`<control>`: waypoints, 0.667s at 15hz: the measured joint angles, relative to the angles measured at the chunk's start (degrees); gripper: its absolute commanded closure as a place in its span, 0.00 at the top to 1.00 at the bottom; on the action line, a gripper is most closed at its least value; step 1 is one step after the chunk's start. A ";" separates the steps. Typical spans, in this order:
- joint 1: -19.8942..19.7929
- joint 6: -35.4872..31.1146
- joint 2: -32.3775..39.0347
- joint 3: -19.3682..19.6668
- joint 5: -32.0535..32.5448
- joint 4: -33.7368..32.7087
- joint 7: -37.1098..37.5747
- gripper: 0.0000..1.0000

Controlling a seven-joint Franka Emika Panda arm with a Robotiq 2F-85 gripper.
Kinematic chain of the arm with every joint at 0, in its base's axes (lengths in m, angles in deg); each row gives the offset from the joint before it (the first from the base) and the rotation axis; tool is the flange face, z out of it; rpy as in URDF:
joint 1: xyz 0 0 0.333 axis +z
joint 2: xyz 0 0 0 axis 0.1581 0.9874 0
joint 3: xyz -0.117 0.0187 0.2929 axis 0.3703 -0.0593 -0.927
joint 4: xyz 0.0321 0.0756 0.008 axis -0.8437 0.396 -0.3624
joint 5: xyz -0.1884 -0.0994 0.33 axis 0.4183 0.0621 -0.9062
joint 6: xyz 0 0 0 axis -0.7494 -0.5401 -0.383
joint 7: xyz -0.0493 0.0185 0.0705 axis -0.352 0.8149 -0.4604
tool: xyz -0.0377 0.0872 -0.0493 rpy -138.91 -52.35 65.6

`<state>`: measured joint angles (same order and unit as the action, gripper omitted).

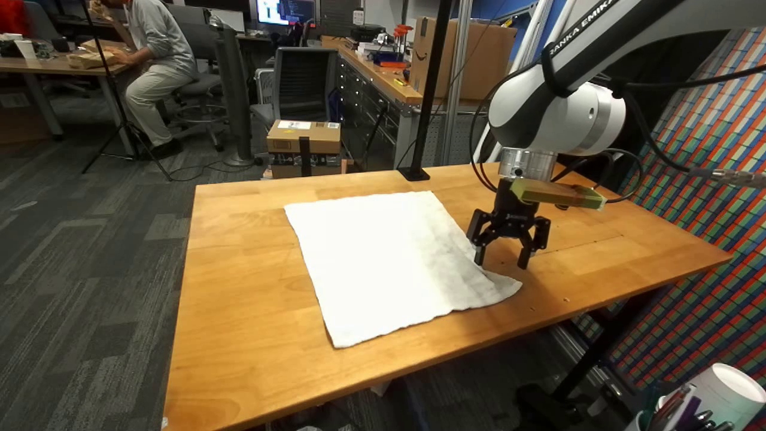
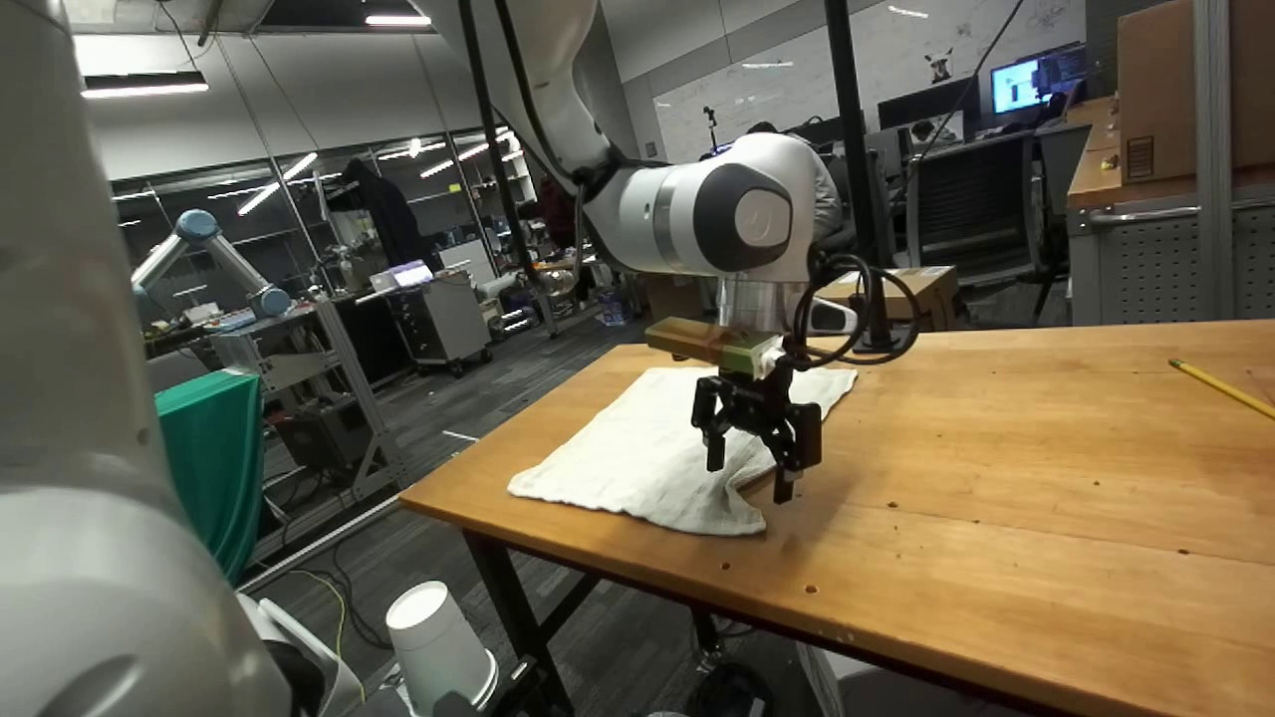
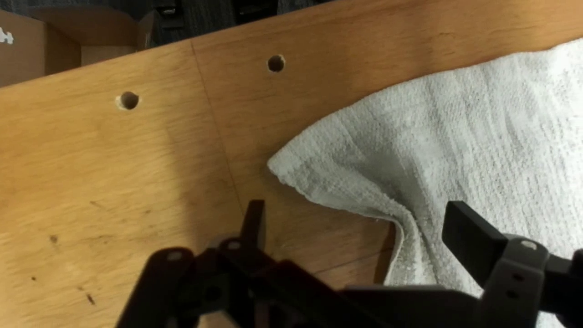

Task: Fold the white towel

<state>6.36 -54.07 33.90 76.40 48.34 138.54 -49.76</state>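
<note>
The white towel (image 1: 383,263) lies mostly flat on the wooden table (image 1: 251,359), and it also shows in an exterior view (image 2: 637,448). In the wrist view the towel (image 3: 478,136) has a pointed corner at its edge and a raised wrinkle beside it. My gripper (image 1: 501,261) is open over the towel's edge near that corner; it also shows in an exterior view (image 2: 750,476). In the wrist view one finger of the gripper (image 3: 357,214) is over bare wood and the other over the towel, with the wrinkle between them. Nothing is held. The fingertips appear above the table surface.
A black pole (image 1: 428,90) stands at the table's far edge. A yellow pencil (image 2: 1225,386) lies on the table. A white cup (image 2: 433,637) and a holder with pens (image 1: 682,413) are beside the table. A cardboard box (image 3: 27,45) is below the table edge.
</note>
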 measured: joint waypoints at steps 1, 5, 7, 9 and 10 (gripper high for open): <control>0.11 0.00 0.00 -0.12 -0.03 -0.01 0.00 1.00; 0.60 0.05 0.09 -0.83 -0.05 -0.01 -0.01 1.00; 0.71 -0.15 0.11 -1.17 -0.08 -0.01 -0.22 1.00; 0.74 -0.96 0.34 -1.40 -0.13 0.05 -0.90 1.00; 0.74 -1.66 0.54 -1.47 -0.13 0.12 -1.38 1.00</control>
<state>7.10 -55.73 34.44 74.94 48.21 138.66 -51.14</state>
